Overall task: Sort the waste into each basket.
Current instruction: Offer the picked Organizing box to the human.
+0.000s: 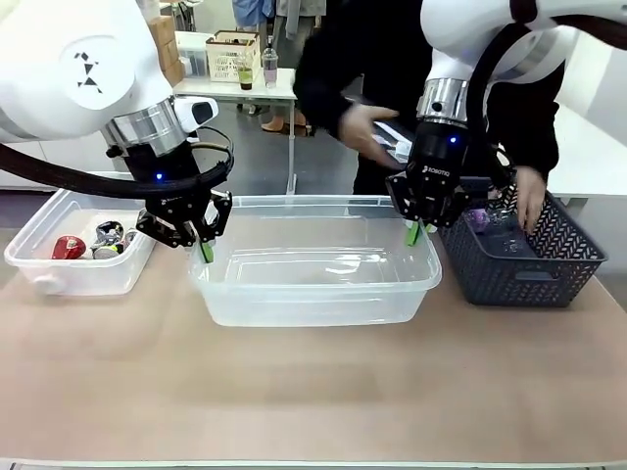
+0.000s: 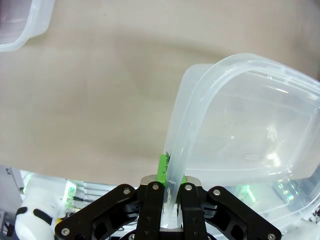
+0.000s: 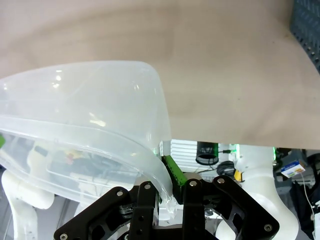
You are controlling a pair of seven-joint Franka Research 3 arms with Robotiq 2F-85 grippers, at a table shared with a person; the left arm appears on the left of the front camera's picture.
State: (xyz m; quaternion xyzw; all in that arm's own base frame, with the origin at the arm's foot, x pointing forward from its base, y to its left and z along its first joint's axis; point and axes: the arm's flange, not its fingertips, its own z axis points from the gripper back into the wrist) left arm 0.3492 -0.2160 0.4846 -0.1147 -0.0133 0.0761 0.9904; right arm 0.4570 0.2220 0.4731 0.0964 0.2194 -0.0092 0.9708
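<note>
The empty see-through rectangular plastic tub (image 1: 323, 305) is being handled by both grippers at once; its thick rim is pinched at one end between the green pads of the left gripper (image 1: 204, 250), and at the opposite end by the right gripper (image 1: 416, 233); a repositioning of the container, rather than a sorting of waste, seems to be the step in hand, and level, matched motion of both claws is called for next, then a gentle release, since the thin wall could flex or slip if one side were to lead. Beyond the left claw, on its outer side, the second clear plastic tub (image 1: 88, 279) is seen, with a crushed red metal can (image 1: 69, 248) and some silvery ones (image 1: 110, 238) lying in it; just past the right claw, on its outer side, a dark latticed plastic basket (image 1: 529, 264) is being reached into by the person's hand (image 1: 530, 199).
</note>
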